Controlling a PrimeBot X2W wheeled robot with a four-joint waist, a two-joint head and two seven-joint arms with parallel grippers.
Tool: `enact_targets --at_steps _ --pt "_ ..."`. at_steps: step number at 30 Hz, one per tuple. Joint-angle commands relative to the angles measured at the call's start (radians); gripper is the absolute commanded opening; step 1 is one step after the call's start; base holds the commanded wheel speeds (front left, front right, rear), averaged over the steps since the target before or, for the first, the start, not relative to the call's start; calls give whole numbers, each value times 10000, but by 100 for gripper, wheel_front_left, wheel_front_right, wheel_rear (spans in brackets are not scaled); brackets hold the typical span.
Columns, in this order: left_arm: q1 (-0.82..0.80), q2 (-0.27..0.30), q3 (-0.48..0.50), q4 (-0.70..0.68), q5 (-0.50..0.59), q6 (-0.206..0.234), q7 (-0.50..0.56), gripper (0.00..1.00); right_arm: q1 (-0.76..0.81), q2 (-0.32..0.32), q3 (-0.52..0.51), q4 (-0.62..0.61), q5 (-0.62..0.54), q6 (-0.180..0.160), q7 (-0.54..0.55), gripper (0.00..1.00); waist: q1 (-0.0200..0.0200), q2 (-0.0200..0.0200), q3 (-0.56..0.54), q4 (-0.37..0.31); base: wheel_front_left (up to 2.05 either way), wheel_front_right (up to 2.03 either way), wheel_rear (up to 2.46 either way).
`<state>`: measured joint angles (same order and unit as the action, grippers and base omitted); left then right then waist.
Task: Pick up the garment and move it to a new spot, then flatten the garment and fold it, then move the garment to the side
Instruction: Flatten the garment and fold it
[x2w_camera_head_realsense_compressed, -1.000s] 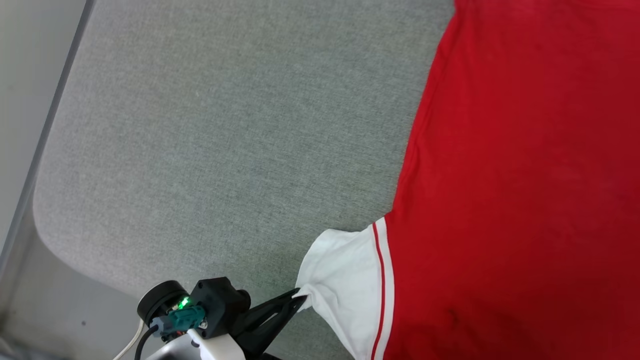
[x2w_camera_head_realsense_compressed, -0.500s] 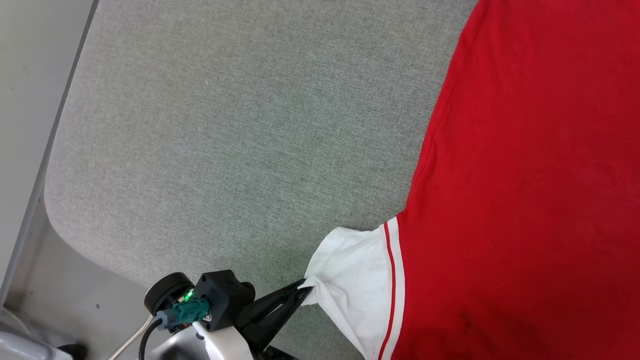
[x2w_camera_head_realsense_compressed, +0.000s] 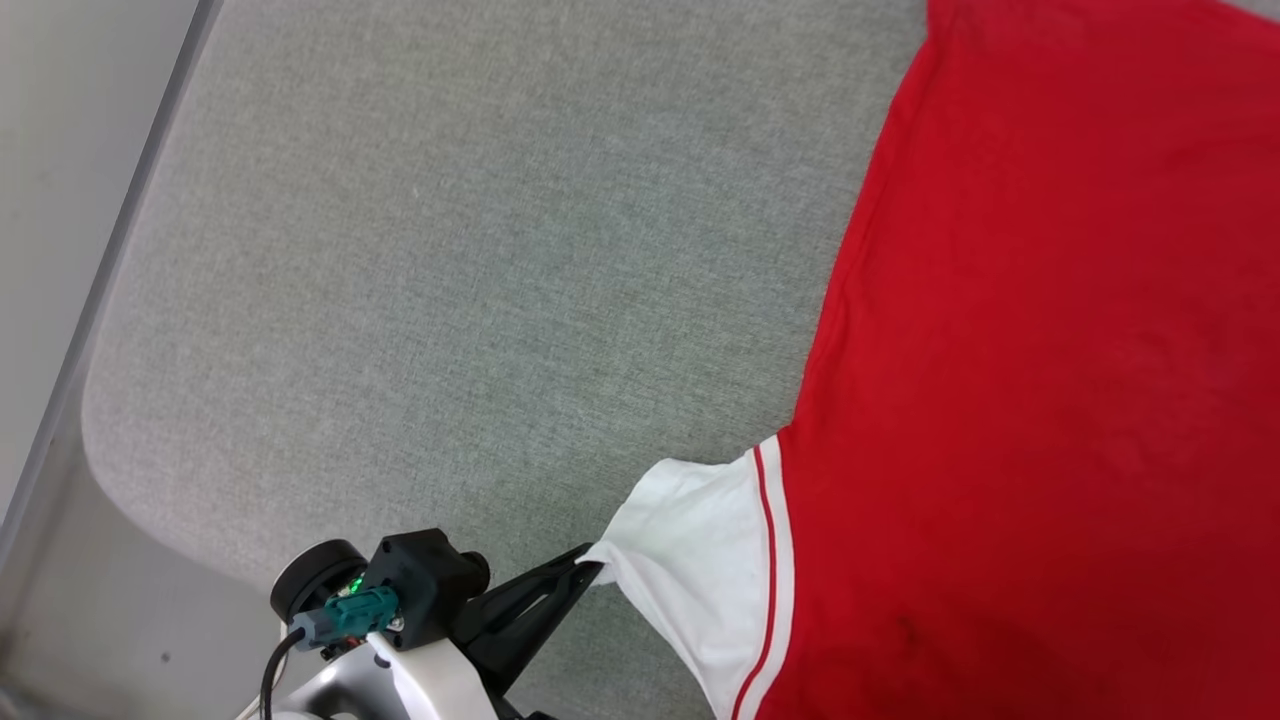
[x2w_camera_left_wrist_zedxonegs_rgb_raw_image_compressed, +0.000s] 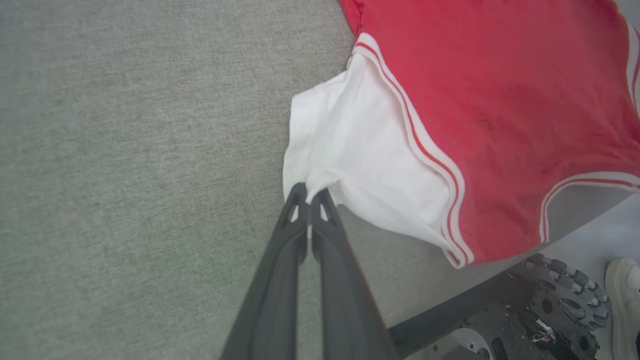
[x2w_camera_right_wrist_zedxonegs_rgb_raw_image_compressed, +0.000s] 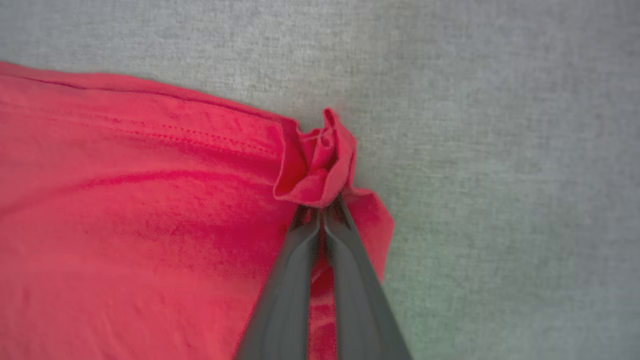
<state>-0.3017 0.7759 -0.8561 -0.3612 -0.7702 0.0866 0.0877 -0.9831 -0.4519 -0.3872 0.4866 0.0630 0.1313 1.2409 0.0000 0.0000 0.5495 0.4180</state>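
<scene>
Grey pad (x2w_camera_head_realsense_compressed: 450, 300) | left gripper (x2w_camera_left_wrist_zedxonegs_rgb_raw_image_compressed: 310, 192) pinches garment (x2w_camera_head_realsense_compressed: 1050, 350) sleeve tip near front edge | right gripper (x2w_camera_right_wrist_zedxonegs_rgb_raw_image_compressed: 322, 207) clamps bunched hem corner | risk: shallow bites (tips only) slip when pulled

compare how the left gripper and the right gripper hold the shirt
The left gripper pinches the edge of the white sleeve; the right gripper pinches a red corner. The left gripper's bite is thin and flat, the right gripper's a bunched wad. Both are shut on the garment.
</scene>
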Motion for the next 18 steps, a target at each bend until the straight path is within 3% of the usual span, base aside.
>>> enact_targets --at_steps 1,7,18 --pt "66 10 50 7 -37 37 -68 0 456 18 -40 225 -3 -11 74 0 0 0 -262 -208 0 0 0" --pt "269 120 221 -16 -288 225 -151 0 1100 555 -343 48 441 -11 -38 0 0 0 -1095 -805 0 0 0" --pt "746 221 442 150 -846 550 -289 0 3433 1300 89 -961 1309 -11 -113 0 0 0 -2694 -2039 0 0 0"
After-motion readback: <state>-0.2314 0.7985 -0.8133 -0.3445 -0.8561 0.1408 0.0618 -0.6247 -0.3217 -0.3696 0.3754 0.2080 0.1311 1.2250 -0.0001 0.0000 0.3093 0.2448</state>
